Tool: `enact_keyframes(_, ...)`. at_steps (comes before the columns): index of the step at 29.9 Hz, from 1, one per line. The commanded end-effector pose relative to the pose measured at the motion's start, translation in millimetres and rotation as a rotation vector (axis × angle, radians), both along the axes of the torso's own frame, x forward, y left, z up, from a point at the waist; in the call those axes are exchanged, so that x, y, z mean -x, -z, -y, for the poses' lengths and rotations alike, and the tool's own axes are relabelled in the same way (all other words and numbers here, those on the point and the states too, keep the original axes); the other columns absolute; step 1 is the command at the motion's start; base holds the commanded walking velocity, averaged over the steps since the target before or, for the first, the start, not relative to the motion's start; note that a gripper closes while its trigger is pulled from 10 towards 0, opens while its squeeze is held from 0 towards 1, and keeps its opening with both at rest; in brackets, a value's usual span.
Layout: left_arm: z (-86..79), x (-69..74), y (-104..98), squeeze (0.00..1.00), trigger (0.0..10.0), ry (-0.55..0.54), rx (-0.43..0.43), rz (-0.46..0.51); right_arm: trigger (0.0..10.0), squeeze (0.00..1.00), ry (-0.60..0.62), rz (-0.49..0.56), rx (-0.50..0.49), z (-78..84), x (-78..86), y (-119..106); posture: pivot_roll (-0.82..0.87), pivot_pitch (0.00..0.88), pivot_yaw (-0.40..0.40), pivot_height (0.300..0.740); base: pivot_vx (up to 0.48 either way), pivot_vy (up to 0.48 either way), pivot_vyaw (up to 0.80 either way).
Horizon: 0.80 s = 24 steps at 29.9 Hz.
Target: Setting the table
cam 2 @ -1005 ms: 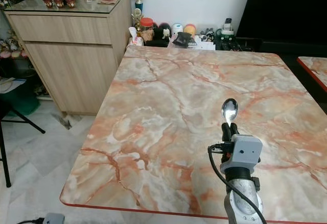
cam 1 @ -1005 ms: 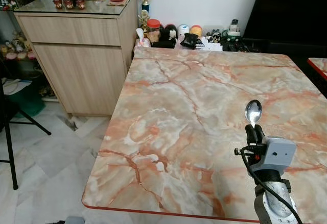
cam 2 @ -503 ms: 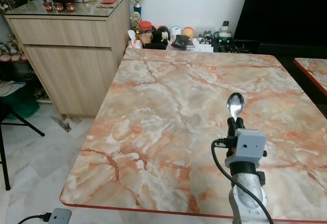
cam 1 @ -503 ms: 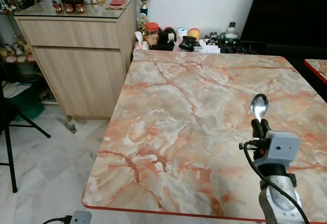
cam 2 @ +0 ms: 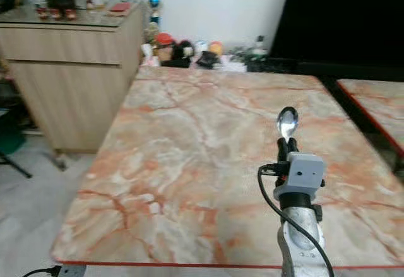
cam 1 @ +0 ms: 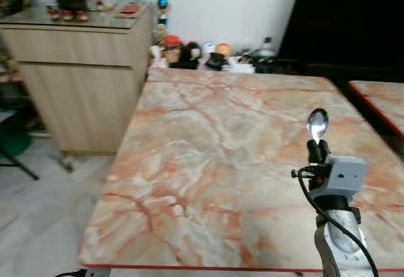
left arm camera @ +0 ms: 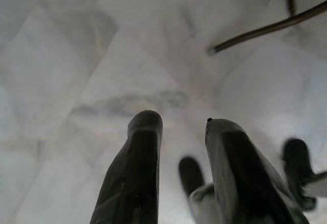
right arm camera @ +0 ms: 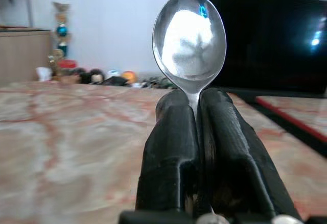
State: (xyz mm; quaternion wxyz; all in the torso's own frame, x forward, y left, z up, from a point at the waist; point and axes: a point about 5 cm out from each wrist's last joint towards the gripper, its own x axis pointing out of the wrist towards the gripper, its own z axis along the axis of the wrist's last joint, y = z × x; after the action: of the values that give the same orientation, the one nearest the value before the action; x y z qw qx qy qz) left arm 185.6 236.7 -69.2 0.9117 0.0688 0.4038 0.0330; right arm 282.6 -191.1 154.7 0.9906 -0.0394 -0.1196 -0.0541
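Observation:
A silver spoon (cam 1: 317, 124) stands bowl-up above the near right part of the marble table (cam 1: 208, 144). My right gripper (cam 1: 316, 153) is shut on its handle, and the right wrist view has the spoon bowl (right arm camera: 189, 42) rising out of the black fingers (right arm camera: 168, 147). The left arm hangs beside me over the pale tiled floor (left arm camera: 76, 60). There my left gripper (left arm camera: 176, 127) has a gap between its two fingers (left arm camera: 138, 157) and holds nothing.
A wooden cabinet (cam 1: 76, 81) stands left of the table. Jars and small clutter (cam 1: 202, 55) line the table's far edge against the wall. A dark screen (cam 1: 353, 24) fills the back right. A second red-edged table (cam 1: 382, 100) lies to the right. A stand's dark leg rests on the floor (left arm camera: 265, 27).
The camera has shifted, so the table sits further left and the picture is blurred. The right gripper still holds the spoon upright in much the same place.

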Motion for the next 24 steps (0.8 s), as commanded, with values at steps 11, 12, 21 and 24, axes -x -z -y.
enact_keyframes(11, 10.8, 20.8, 12, 0.0, 10.0, -0.009, 0.029, -0.05, 10.0, 0.0, -0.013, 0.027, 0.003, -0.9, -1.8, -11, -0.08, 0.068, -0.052, 0.74, 0.0, -0.404, 0.0)
enact_keyframes(12, 9.4, 24.8, 14, 0.0, 10.0, -0.012, 0.026, -0.056, 10.0, 0.0, -0.013, 0.022, 0.007, -1.1, -0.7, -10, -0.08, 0.079, -0.052, 0.74, 0.0, -0.405, 0.0)
enact_keyframes(21, 1.1, 41.8, 17, 0.0, 10.0, -0.012, 0.016, -0.075, 10.0, 0.0, 0.008, 0.06, -0.019, 0.2, 3.8, -22, -0.06, 0.141, -0.047, 0.74, 0.0, -0.405, 0.0)
enact_keyframes(24, 0.7, 40.4, 17, 0.0, 10.0, -0.006, 0.013, -0.075, 10.0, 0.0, 0.016, 0.08, -0.013, 1.1, 2.2, -29, -0.06, 0.141, -0.044, 0.74, 0.0, -0.402, 0.0)
